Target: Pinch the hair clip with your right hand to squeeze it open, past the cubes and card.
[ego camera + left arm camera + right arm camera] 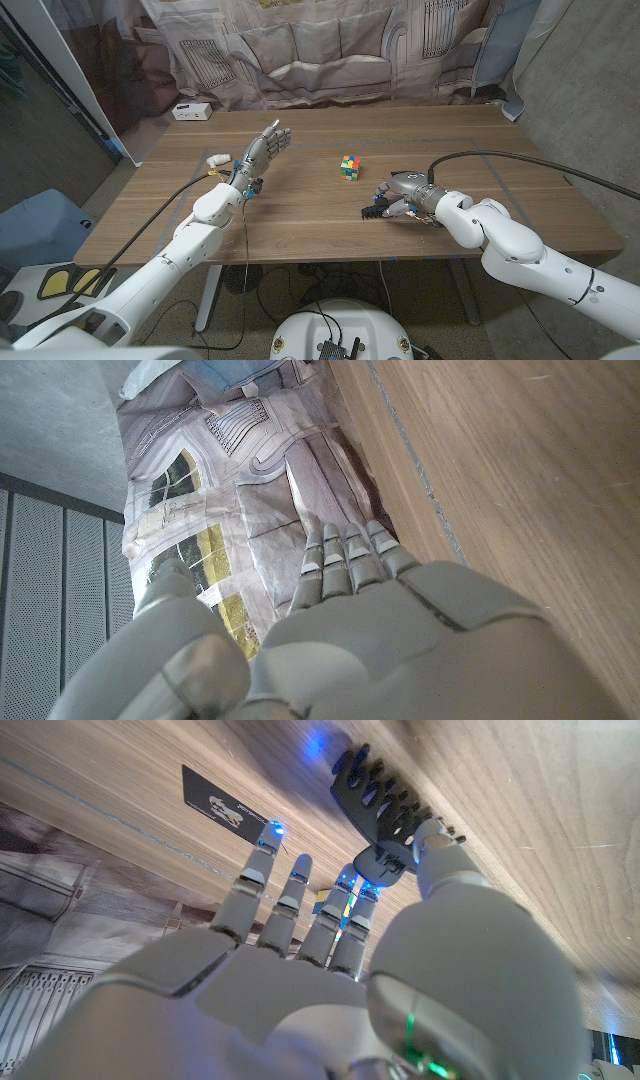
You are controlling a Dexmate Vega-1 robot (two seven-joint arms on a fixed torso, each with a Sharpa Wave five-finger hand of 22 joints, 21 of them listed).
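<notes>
Hair clip point(385, 810) sits pinched under our right hand point(405, 192), thumb on its lever, teeth barely parted; fuller squeeze remains, we judge.

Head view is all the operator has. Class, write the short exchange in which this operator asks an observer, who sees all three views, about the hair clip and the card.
Operator: From above, the right hand covers part of the hair clip. Is the thumb on it?
Observer: Yes. In the right wrist view the thumb tip presses the clip's grip end, with a finger against its other side and the teeth pointing away from the palm.
Operator: I cannot make out the card. Where is it?
Observer: The right wrist view shows a black card with white print lying flat on the table, beyond the fingertips and apart from the clip.
</notes>
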